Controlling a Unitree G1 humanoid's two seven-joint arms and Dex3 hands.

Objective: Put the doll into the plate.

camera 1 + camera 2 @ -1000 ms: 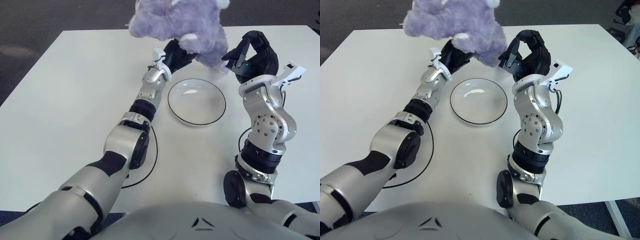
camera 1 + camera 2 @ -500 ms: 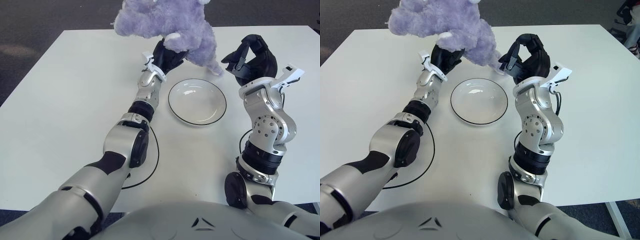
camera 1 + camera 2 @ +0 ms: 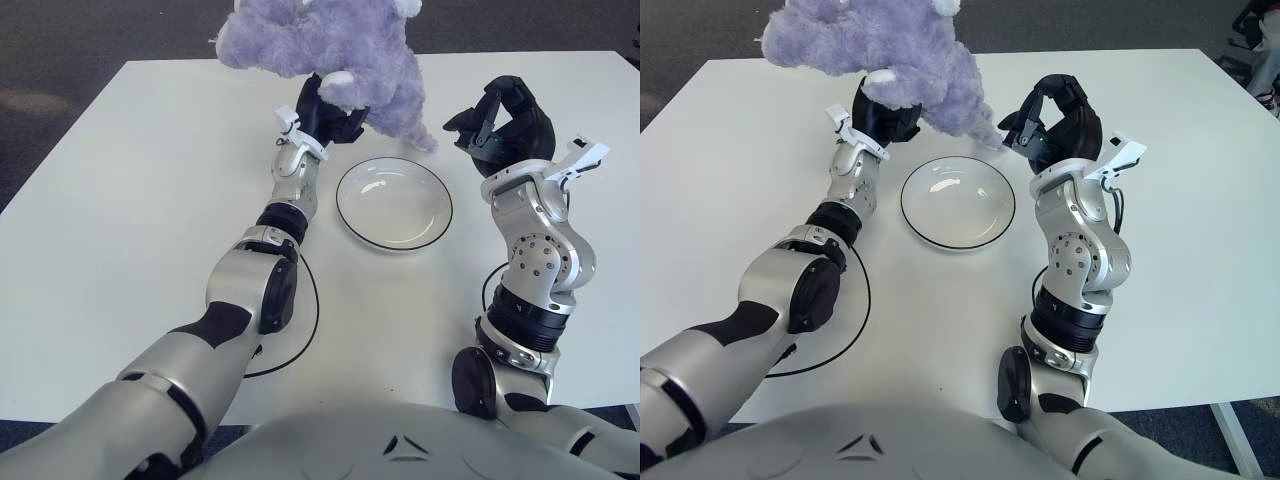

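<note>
Doll: purple plush doll (image 3: 330, 45), held raised above the table, behind and to the left of the plate; one limb hangs toward the plate's far rim.
Left hand: left hand (image 3: 322, 110), fingers spread wide against the doll's underside, carrying it.
Plate: white plate (image 3: 394, 204) with a dark rim, empty, flat on the white table (image 3: 120, 200).
Right hand: right hand (image 3: 500, 125), raised just right of the plate, fingers curled, gripping nothing.
</note>
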